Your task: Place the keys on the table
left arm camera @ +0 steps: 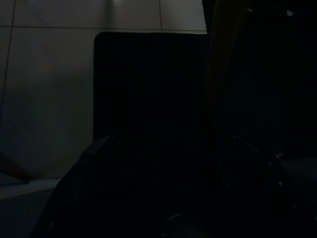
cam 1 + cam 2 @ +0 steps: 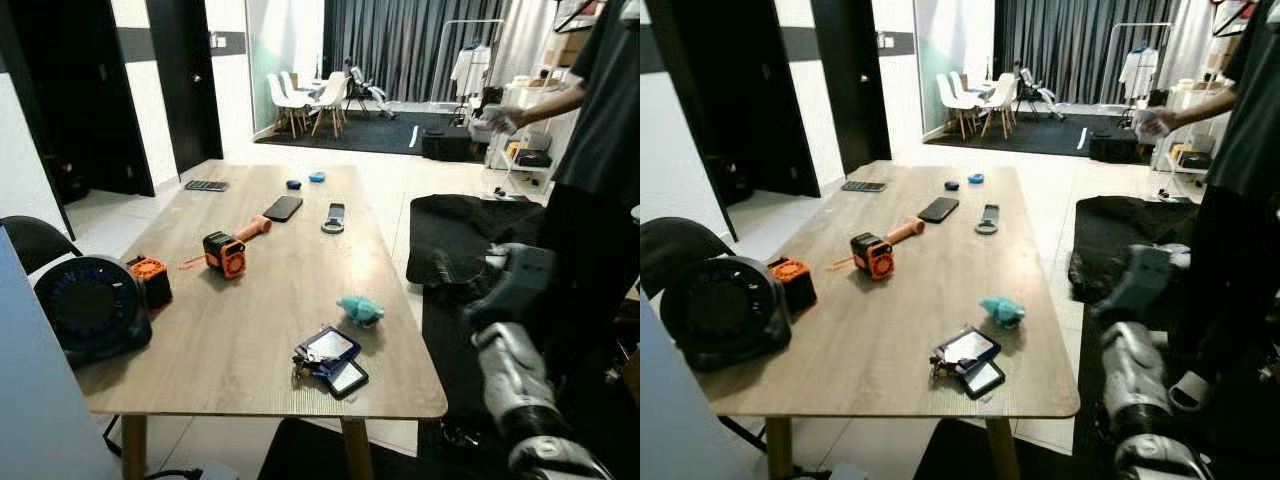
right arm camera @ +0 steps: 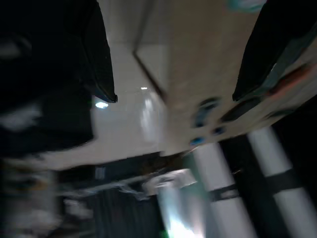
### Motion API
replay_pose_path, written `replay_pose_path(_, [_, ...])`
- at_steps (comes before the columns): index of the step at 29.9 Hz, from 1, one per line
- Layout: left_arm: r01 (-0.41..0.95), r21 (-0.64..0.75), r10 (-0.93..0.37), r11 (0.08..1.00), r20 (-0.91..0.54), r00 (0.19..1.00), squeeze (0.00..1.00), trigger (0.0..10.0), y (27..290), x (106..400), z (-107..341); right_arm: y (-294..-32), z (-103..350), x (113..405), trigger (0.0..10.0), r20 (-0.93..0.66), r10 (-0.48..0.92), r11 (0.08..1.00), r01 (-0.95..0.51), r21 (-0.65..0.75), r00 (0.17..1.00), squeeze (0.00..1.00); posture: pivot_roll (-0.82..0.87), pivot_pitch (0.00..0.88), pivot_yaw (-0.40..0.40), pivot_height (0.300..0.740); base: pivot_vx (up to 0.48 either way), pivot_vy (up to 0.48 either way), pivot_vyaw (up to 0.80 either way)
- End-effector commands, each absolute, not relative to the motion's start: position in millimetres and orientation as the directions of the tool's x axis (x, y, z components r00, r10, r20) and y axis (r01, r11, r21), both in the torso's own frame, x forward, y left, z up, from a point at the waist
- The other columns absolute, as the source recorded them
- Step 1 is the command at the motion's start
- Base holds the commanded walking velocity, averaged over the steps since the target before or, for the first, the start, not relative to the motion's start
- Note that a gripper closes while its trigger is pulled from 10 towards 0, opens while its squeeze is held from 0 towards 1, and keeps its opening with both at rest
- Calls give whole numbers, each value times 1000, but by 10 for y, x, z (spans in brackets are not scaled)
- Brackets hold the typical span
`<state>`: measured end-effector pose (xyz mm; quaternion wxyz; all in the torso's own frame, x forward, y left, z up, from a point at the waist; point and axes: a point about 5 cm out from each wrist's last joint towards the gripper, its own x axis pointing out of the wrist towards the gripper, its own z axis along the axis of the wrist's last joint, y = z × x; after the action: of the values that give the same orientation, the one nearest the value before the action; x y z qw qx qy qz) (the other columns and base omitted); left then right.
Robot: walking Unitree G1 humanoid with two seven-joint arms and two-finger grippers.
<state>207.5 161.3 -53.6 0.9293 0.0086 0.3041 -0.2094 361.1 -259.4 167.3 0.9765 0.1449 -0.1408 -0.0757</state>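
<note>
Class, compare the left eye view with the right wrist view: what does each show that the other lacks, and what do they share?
Left eye view: bunch of keys with blue tag near the front edge, orange tape measure, round black fan. Right wrist view: the right hand with its two black fingers spread apart. Both: the light wooden table.

- A long wooden table point(image 2: 250, 330) stands on a pale shiny tiled floor point(image 2: 390, 185)
- White chairs point(image 2: 305, 100) sit far back by dark curtains point(image 2: 400, 40)
- Black doors point(image 2: 185, 80) on the left
- A black rug point(image 2: 370, 130) lies far back
</note>
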Motion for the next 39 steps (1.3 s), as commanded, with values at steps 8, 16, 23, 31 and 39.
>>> replay_pose_path(8, [360, -51, -309, 932, -633, 710, 0, 10000, 1781, 1957, -619, -3406, 651, 2704, 10000, -105, -633, 709, 629, 319, 767, 0, 63, 0, 18, 740, 0, 0, 0])
replay_pose_path(16, [313, 38, -197, 949, -702, 684, 0, 10000, 1876, 1899, -692, -3018, -279, 2080, 10000, -508, -478, 793, 601, 103, 717, 0, 58, 0, 21, 740, 0, 0, 0])
replay_pose_path(23, [208, 14, -140, 978, -692, 708, 0, 10000, 1885, 1968, -672, -2397, -592, 1993, 10000, -633, -218, 912, 386, 140, 743, 0, 65, 0, 18, 740, 0, 0, 0])
replay_pose_path(31, [183, -12, -141, 983, -684, 716, 0, 10000, 1804, 2019, -660, -2019, -661, 2031, 10000, -656, -56, 942, 258, 216, 753, 0, 69, 0, 19, 740, 0, 0, 0])
replay_pose_path(39, [203, -15, -157, 979, -685, 711, 0, 10000, 1782, 2016, -663, -1965, -705, 1967, 10000, -671, -32, 943, 244, 225, 740, 0, 65, 0, 22, 740, 0, 0, 0])
